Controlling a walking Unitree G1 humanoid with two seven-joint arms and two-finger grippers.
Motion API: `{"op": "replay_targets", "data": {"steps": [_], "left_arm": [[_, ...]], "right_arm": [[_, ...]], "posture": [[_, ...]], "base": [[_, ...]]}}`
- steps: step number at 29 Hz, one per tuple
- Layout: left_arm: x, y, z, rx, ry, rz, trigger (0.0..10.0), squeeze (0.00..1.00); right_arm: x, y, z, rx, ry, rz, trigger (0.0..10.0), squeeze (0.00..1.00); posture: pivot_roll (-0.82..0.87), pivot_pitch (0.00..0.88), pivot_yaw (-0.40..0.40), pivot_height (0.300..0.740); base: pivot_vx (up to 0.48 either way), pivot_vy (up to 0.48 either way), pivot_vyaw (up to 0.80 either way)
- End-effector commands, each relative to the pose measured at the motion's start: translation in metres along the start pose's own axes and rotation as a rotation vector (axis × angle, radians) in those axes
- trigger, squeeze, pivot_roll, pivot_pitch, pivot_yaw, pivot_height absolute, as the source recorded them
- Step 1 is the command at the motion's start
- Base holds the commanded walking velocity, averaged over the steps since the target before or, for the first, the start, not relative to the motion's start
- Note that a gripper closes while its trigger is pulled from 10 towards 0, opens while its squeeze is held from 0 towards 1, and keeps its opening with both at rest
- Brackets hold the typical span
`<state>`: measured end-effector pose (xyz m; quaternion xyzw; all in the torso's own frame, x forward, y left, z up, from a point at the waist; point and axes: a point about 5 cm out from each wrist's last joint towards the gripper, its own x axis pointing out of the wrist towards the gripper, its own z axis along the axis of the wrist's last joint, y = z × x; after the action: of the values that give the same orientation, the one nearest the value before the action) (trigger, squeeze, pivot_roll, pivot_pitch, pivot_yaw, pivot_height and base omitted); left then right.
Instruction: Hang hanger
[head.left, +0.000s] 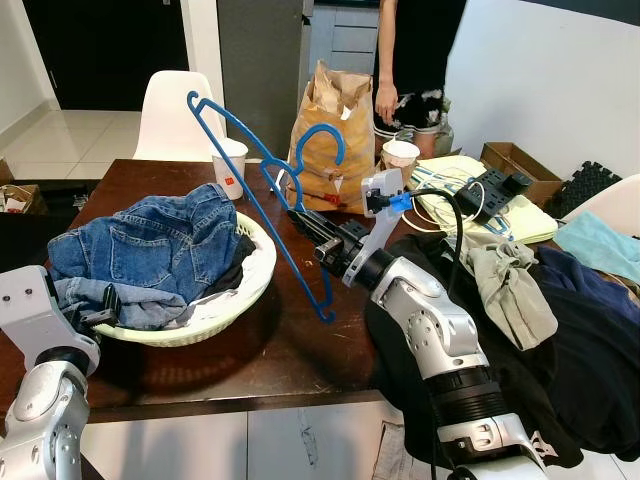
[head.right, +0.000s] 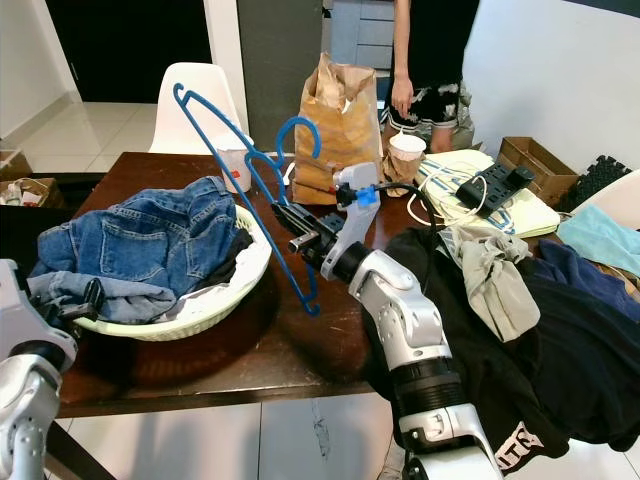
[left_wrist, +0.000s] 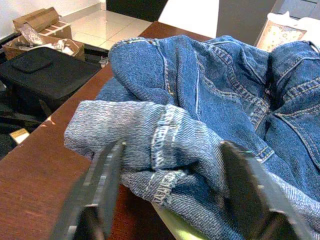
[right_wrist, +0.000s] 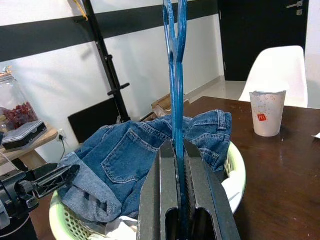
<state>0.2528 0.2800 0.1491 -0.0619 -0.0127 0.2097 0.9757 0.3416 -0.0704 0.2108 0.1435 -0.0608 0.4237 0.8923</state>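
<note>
Right gripper clamped on blue hanger, held raised over table beside basket, clear for carrying. Left gripper spread wide at jeans (nothing grasped). No rail visible.

a dark brown wooden table carries everything. at its near left sits a pale green laundry basket heaped with blue jeans. at the far side stand a white paper cup with a red logo, a crumpled brown paper bag to its right, and a second paper cup further right. the right part is covered by a pile of dark clothes, with a grey-green garment on it and a yellow cloth beyond.
</note>
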Motion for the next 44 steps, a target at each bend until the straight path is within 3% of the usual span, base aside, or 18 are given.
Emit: {"op": "replay_targets", "data": {"steps": [1, 15, 18, 19, 20, 21, 22, 23, 26, 27, 30, 31, 33, 38, 40, 41, 42, 44], "left_arm": [[0.001, -0.002, 0.006, 0.023, -0.025, -0.009, 0.0, 0.00], [0.001, -0.004, 0.015, 0.070, -0.053, -0.013, 0.0, 0.00], [0.003, -0.005, 0.029, 0.072, -0.098, -0.015, 0.0, 0.00], [0.005, -0.007, 0.042, 0.066, -0.145, -0.021, 0.0, 0.00], [0.004, -0.018, 0.068, 0.047, -0.237, -0.066, 0.0, 0.00], [0.004, -0.018, 0.068, 0.047, -0.237, -0.066, 0.0, 0.00], [0.001, -0.034, 0.094, 0.023, -0.330, -0.136, 0.0, 0.00], [0.001, -0.034, 0.094, 0.023, -0.330, -0.136, 0.0, 0.00], [-0.022, -0.089, 0.146, -0.063, -0.527, -0.400, 0.0, 0.00], [-0.022, -0.089, 0.146, -0.063, -0.527, -0.400, 0.0, 0.00], [-0.041, -0.128, 0.157, -0.110, -0.568, -0.605, 0.0, 0.00], [-0.041, -0.128, 0.157, -0.110, -0.568, -0.605, 0.0, 0.00], [-0.047, -0.147, 0.148, -0.118, -0.523, -0.704, 0.0, 0.00], [-0.049, -0.153, 0.144, -0.122, -0.494, -0.735, 0.0, 0.00], [-0.047, -0.162, 0.102, -0.043, -0.293, -0.763, 0.0, 0.00], [-0.047, -0.162, 0.102, -0.043, -0.293, -0.763, 0.0, 0.00], [-0.048, -0.164, 0.089, -0.021, -0.236, -0.771, 0.0, 0.00], [-0.050, -0.162, 0.048, 0.051, -0.060, -0.789, 0.0, 0.00]], "right_arm": [[-0.001, 0.002, -0.001, -0.007, 0.007, 0.007, 10.0, 0.00], [-0.001, 0.002, -0.002, -0.013, 0.007, 0.002, 10.0, 0.00], [0.000, 0.003, -0.002, -0.013, 0.007, 0.003, 10.0, 0.00], [0.000, 0.003, -0.002, -0.012, 0.006, 0.005, 10.0, 0.00], [0.000, 0.003, -0.002, -0.012, 0.005, 0.007, 10.0, 0.00], [0.000, 0.003, -0.002, -0.012, 0.005, 0.007, 10.0, 0.00], [0.000, 0.003, -0.002, -0.013, 0.004, 0.007, 10.0, 0.00], [0.000, 0.003, -0.002, -0.013, 0.004, 0.007, 10.0, 0.00], [0.001, 0.003, -0.001, -0.014, 0.001, 0.009, 10.0, 0.00], [0.001, 0.003, -0.001, -0.014, 0.001, 0.009, 10.0, 0.00], [0.002, 0.003, -0.001, -0.015, -0.002, 0.010, 10.0, 0.00], [0.002, 0.003, -0.001, -0.015, -0.002, 0.010, 10.0, 0.00], [0.003, 0.004, -0.001, -0.015, -0.005, 0.009, 10.0, 0.00], [0.004, 0.004, -0.001, -0.015, -0.006, 0.009, 10.0, 0.00], [0.001, 0.002, 0.002, -0.019, -0.010, -0.003, 10.0, 0.00], [0.001, 0.002, 0.002, -0.019, -0.010, -0.003, 10.0, 0.00], [0.000, 0.002, 0.002, -0.020, -0.011, -0.007, 10.0, 0.00], [-0.002, 0.000, 0.001, -0.022, -0.009, -0.017, 10.0, 0.00]], "posture": [[0.05, 0.000, -0.070, 0.740], [0.05, 0.000, -0.066, 0.740], [0.05, 0.000, -0.066, 0.740], [0.05, 0.000, -0.067, 0.740], [0.05, 0.000, -0.068, 0.740], [0.05, 0.000, -0.068, 0.740], [0.05, 0.000, -0.069, 0.740], [0.05, 0.000, -0.069, 0.740], [0.06, 0.000, -0.068, 0.740], [0.06, 0.000, -0.068, 0.740], [0.06, 0.000, -0.067, 0.740], [0.06, 0.000, -0.067, 0.740], [0.05, 0.000, -0.063, 0.740], [0.05, 0.000, -0.062, 0.740], [0.04, 0.000, -0.049, 0.740], [0.04, 0.000, -0.049, 0.740], [0.04, 0.000, -0.049, 0.740], [0.05, 0.000, -0.047, 0.740]], "base": [[0.000, 0.000, 0.00], [0.000, 0.000, 0.00], [0.000, 0.000, 0.00], [0.000, 0.000, 0.00], [0.000, 0.000, 0.00], [0.000, 0.000, 0.00], [0.000, 0.000, 0.00], [0.000, 0.000, 0.00], [0.000, 0.000, 0.00], [0.000, 0.000, 0.00], [0.000, 0.000, 0.00], [0.000, 0.000, 0.00], [0.000, 0.000, 0.00], [0.000, 0.000, 0.00], [0.000, 0.000, 0.00], [0.000, 0.000, 0.00], [0.000, 0.000, 0.00], [0.000, 0.000, 0.00]]}}
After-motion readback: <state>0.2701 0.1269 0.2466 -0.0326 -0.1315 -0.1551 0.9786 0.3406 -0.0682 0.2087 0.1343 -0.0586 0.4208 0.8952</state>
